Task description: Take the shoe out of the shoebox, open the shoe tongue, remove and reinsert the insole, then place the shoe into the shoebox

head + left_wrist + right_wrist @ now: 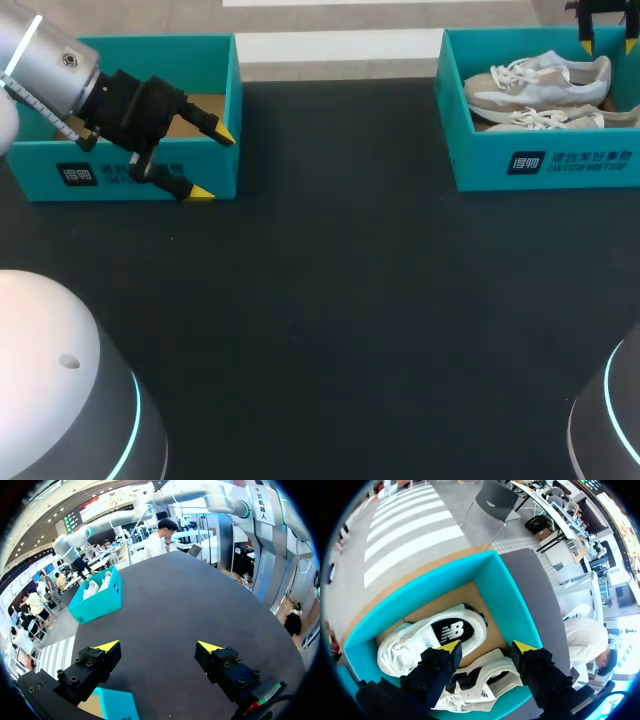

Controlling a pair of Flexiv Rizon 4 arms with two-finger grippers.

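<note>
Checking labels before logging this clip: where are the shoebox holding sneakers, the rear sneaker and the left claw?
Shoebox holding sneakers (480, 165): head view, front wall.
Rear sneaker (542, 84): head view, side panel.
Left claw (212, 163): head view, midway between yellow tips.

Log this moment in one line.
shoes: both in shoebox | left gripper: open, by second box | right gripper: open, above shoes | held: nothing
</note>
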